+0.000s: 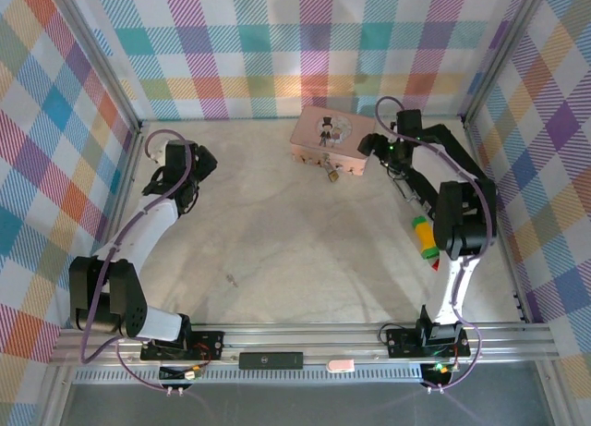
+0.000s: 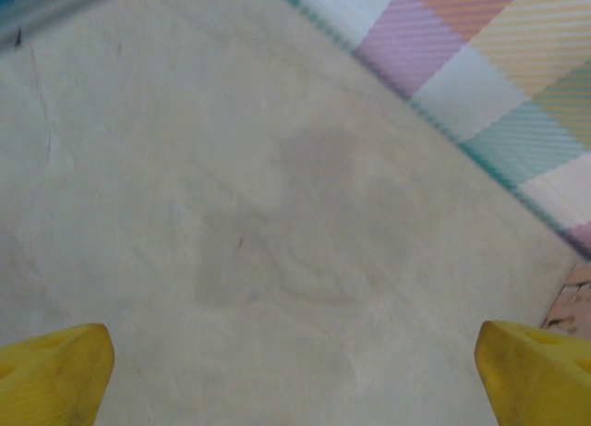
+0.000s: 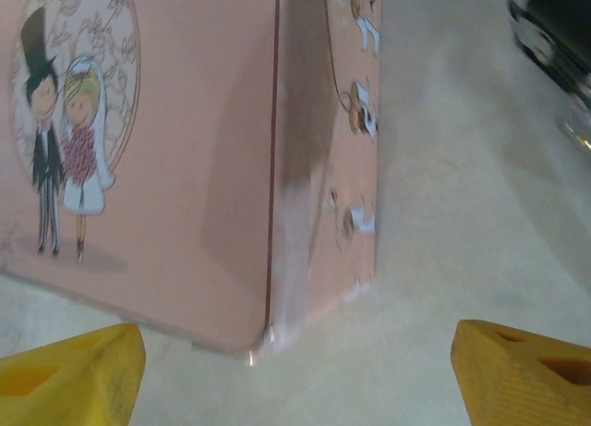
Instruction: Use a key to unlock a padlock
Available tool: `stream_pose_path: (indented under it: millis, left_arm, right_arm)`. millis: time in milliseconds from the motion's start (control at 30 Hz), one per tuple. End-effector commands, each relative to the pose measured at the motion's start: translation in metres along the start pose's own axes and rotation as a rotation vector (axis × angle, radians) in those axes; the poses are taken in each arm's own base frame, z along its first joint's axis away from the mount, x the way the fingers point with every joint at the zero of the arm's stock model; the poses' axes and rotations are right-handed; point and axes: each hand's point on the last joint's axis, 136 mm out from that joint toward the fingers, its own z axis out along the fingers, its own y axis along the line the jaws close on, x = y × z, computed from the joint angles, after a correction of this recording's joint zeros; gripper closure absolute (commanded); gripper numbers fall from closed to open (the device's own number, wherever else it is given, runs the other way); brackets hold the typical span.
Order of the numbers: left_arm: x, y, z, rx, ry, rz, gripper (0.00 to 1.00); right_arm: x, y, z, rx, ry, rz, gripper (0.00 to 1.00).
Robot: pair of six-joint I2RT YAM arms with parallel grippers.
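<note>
- The padlock (image 1: 330, 172) sits against the near long side of the pink tin (image 1: 323, 130), toward the back of the worktop (image 1: 277, 241) and to the right of centre. It looks attached to the tin's front, but it is too small from above for you to be sure how.
- Expect the padlock to be light, hard and smooth. A small metal body like this will likely slip or swivel on its thin shackle if you pinch it off-centre.
- Take it by the flat faces of the body, not by the shackle, so it can't spin while the key turns. Whether a key is already in it is too small to tell.
- The tin is thin and probably light, so it may slide if you push the lock sideways. Plan to steady one with one arm while the other works.
- Your right gripper (image 3: 295, 375) is just right of the tin. Its wrist camera looks at the tin's corner, and the yellow fingertips stand far apart. They hold nothing and touch nothing.
- Your left gripper (image 2: 295, 375) hangs over bare worktop at the left, well apart from the padlock. Its jaws are spread fully wide and carry nothing.
</note>
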Motion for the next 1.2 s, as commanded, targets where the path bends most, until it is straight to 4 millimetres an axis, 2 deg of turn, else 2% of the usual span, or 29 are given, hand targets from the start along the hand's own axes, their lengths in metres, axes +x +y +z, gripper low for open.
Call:
stream_pose_path:
  millis: [0, 67, 167, 300, 433, 600, 800, 1000, 1067, 1167]
  left_arm:
    - [0.020, -0.004, 0.000, -0.004, 0.138, -0.078, 0.00]
    - [0.032, -0.011, 0.002, 0.036, 0.197, -0.089, 0.00]
    - [0.049, -0.031, 0.002, 0.194, 0.253, -0.103, 0.00]
    - [0.072, -0.046, 0.001, 0.326, 0.333, -0.124, 0.07]
    - [0.081, -0.049, -0.001, 0.344, 0.359, -0.097, 0.08]
    - [0.083, -0.047, -0.004, 0.356, 0.348, -0.100, 0.08]
    - [0.093, -0.047, -0.006, 0.374, 0.373, -0.110, 0.08]
    - [0.111, -0.053, -0.016, 0.398, 0.437, -0.054, 0.08]
    - [0.114, -0.054, -0.021, 0.406, 0.439, -0.040, 0.08]
    - [0.122, -0.053, -0.028, 0.402, 0.439, -0.021, 0.08]
  right_arm:
    - [-0.003, -0.001, 0.022, 0.039, 0.052, 0.011, 0.16]
    - [-0.006, 0.005, 0.033, 0.050, 0.070, -0.028, 0.17]
    - [-0.005, 0.013, 0.045, 0.047, 0.081, -0.093, 0.19]
    - [0.005, 0.026, 0.055, 0.027, 0.116, -0.188, 0.25]
    - [0.025, 0.035, 0.060, 0.019, 0.172, -0.286, 0.31]
    - [0.063, 0.043, 0.062, 0.039, 0.252, -0.439, 0.39]
    - [0.101, 0.040, 0.053, 0.004, 0.322, -0.465, 0.46]
    - [0.128, 0.037, 0.029, -0.052, 0.376, -0.524, 0.49]
    - [0.129, 0.038, 0.022, -0.061, 0.378, -0.554, 0.49]
    - [0.118, 0.041, 0.015, -0.032, 0.357, -0.580, 0.46]
